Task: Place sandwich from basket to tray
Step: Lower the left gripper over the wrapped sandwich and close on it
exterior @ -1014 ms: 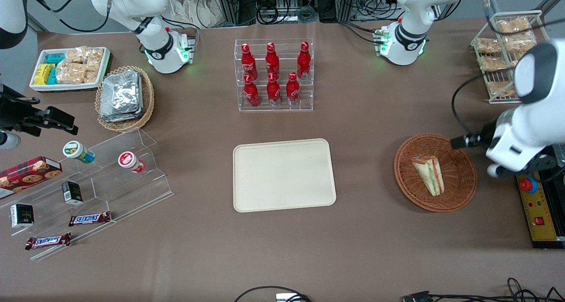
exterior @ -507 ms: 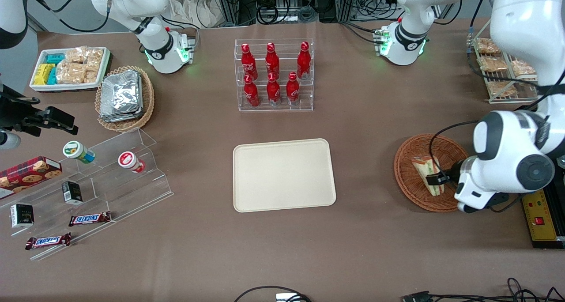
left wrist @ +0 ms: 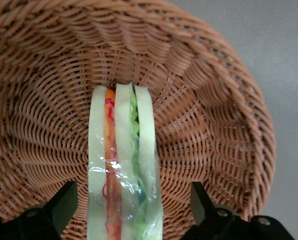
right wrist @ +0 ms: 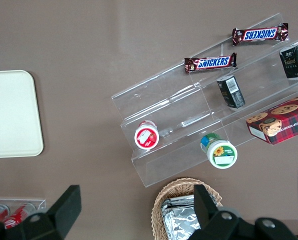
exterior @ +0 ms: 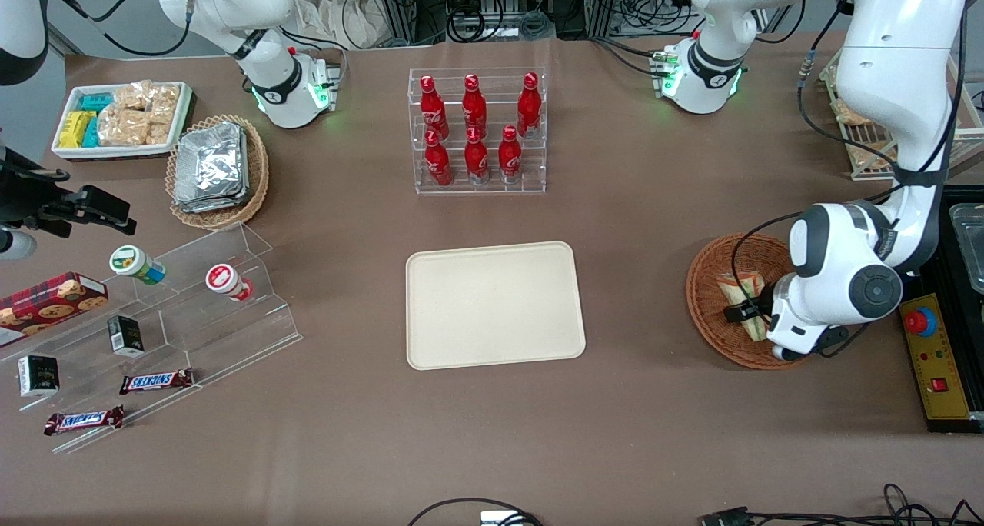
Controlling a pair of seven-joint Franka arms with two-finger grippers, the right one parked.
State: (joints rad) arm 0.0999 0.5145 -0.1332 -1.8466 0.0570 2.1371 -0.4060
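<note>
A: So, gripper (left wrist: 130,207) — where's it at, and what are the fingers (left wrist: 62,202) doing?

B: It's down inside the basket (exterior: 711,299), w/ the fingers spread wide, one on each side of the sandwich (left wrist: 122,165). Not touching the bread on either side, gaps visible both ways. Nothing held.

A: Sandwich pos?

B: Lying in the basket bottom, cut edge up toward the wrist cam: pale bread slices, orange-red layer on one side, green on the other, clear wrap over it. In front view the gripper covers only the middle of it; much of the sandwich (exterior: 739,286) shows above and below the fingers (exterior: 739,313).

A: And the basket itself?

B: Reddish-brown wicker, sitting on the brown table (exterior: 630,434) toward the working arm's end. Wrist cam shows its rim (left wrist: 249,115) curving round the sandwich.

A: Tray?

B: Tray (exterior: 494,304) is mid-table, flat, cream, well apart from the basket. Nothing on it.

A: Other stuff nearby?

B: Rack of red bottles (exterior: 477,130) farther from the front cam than the tray. Tan basket w/ foil packets (exterior: 211,168) and a clear stepped stand (exterior: 173,318) sit toward the parked arm's end.
</note>
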